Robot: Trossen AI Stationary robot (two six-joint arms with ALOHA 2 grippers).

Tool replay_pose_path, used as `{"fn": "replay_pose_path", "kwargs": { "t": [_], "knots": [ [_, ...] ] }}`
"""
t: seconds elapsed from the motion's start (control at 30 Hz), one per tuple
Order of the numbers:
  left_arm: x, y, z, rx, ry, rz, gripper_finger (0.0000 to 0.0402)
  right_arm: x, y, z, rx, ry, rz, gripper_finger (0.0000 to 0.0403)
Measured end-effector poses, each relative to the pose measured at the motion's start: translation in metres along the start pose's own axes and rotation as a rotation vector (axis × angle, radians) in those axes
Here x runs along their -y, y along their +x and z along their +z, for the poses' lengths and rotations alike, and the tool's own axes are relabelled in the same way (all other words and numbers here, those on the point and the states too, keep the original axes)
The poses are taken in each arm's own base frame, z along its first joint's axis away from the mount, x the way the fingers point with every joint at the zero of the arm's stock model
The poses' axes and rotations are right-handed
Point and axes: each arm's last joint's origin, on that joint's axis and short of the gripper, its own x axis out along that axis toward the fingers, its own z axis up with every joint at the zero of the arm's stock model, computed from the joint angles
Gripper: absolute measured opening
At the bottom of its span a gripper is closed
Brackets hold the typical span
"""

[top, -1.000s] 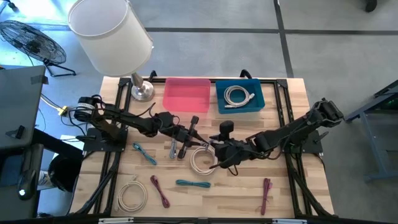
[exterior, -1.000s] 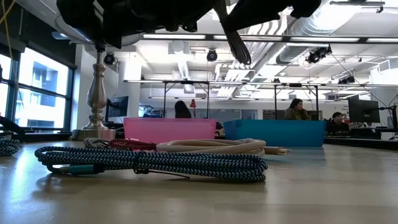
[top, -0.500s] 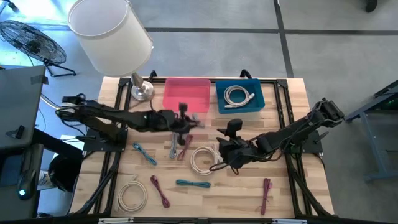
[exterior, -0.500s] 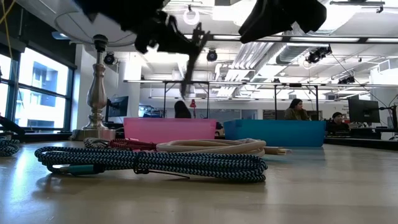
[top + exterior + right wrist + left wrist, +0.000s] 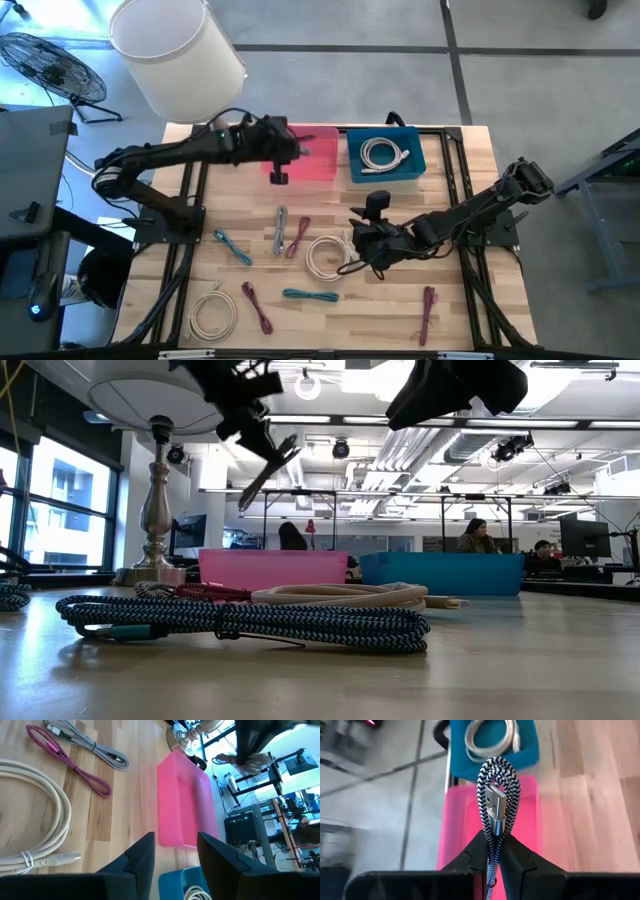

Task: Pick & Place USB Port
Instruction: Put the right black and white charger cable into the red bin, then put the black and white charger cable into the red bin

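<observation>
High view: no brand or writing can be read on anything here. The left tool [image 5: 281,157] is raised over the near left edge of the pink bin [image 5: 318,141], shut on a black-and-white braided USB cable [image 5: 279,172] that hangs from it. The blue bin [image 5: 412,138] stands just beside the pink one and holds one coiled white cable [image 5: 382,154]. The right tool [image 5: 367,236] is raised over mid counter [image 5: 455,310], just beside a cream coil [image 5: 324,256]. Loose on the wood I count eight cables: one grey braided [image 5: 280,231], three maroon, two teal, two cream coils. One lamp [image 5: 178,55] stands at the far left corner.

Low view: the left tool [image 5: 243,402] is high up, the held cable slanting down from it, well above the pink bin [image 5: 272,568]. A dark teal braided coil [image 5: 250,622] lies nearest. No label can be read.

Left wrist view: the fingers [image 5: 522,862] pinch the doubled cable [image 5: 496,790] at its lower end; its loop and silver USB plug [image 5: 493,802] stand up past them, over the pink bin [image 5: 457,830], with the blue bin [image 5: 530,752] beyond.

Right wrist view: the right tool [image 5: 175,857] has its jaws apart with nothing between them, the pink bin [image 5: 182,807] ahead and the cream coil [image 5: 37,820] to one side. A screen in the room beyond is too blurred to read.
</observation>
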Motion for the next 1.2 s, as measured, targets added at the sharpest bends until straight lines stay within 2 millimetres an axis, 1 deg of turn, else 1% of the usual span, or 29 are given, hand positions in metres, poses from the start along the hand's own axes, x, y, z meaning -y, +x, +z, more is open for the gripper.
{"fn": "replay_pose_path", "kwargs": {
  "t": [0.1, 0.2, 0.33, 0.43, 0.53, 0.73, 0.87, 1.07, 1.2],
  "knots": [
    [-0.005, 0.017, -0.011, -0.066, -0.018, -0.040, 0.0017, 0.000, 0.000, 0.000, 0.000, 0.001, 0.001, 0.0138],
    [-0.006, 0.035, -0.018, -0.101, -0.028, -0.091, 0.0017, 0.000, 0.000, 0.000, -0.001, 0.000, 0.001, 0.0138],
    [0.000, 0.060, -0.024, -0.135, -0.010, -0.162, 0.0018, 0.000, 0.000, 0.000, -0.001, 0.000, 0.002, 0.0138],
    [0.004, 0.073, -0.026, -0.141, -0.004, -0.186, 0.0030, 0.000, 0.000, 0.000, -0.002, 0.000, 0.004, 0.0138],
    [0.007, 0.083, -0.027, -0.139, -0.004, -0.207, 0.0052, 0.000, 0.000, 0.000, -0.002, -0.001, 0.005, 0.0138],
    [0.007, 0.085, -0.027, -0.135, -0.006, -0.203, 0.0096, -0.001, 0.000, -0.001, -0.001, -0.001, 0.023, 0.0138],
    [0.005, 0.085, -0.025, -0.128, -0.006, -0.168, 0.0115, -0.002, 0.000, 0.000, 0.002, 0.000, 0.052, 0.0138],
    [0.003, 0.086, -0.024, -0.134, -0.004, -0.121, 0.0126, -0.002, 0.000, -0.002, -0.013, 0.011, 0.053, 0.0138],
    [-0.001, 0.077, -0.023, -0.150, -0.002, -0.073, 0.0126, -0.002, 0.000, -0.006, -0.039, 0.017, 0.054, 0.0138]
  ]
}}
